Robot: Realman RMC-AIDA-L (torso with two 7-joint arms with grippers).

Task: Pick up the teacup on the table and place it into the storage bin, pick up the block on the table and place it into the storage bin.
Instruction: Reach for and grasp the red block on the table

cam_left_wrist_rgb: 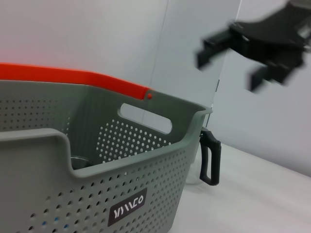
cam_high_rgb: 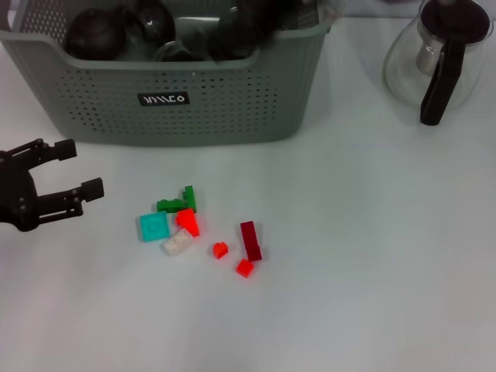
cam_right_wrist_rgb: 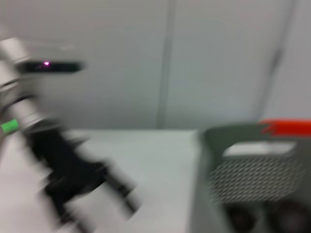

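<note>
The grey-green storage bin stands at the back of the table and holds several dark rounded teacups. No teacup shows on the table itself. Loose blocks lie in front of the bin: green, teal, orange-red, white and dark red. My left gripper hovers open and empty left of the blocks. In the left wrist view my right gripper is up in the air beyond the bin, blurred, with its fingers apart and nothing in them.
A glass teapot with a black handle stands at the back right, beside the bin. An orange edge shows behind the bin's far rim. Two small red blocks lie near the dark red one.
</note>
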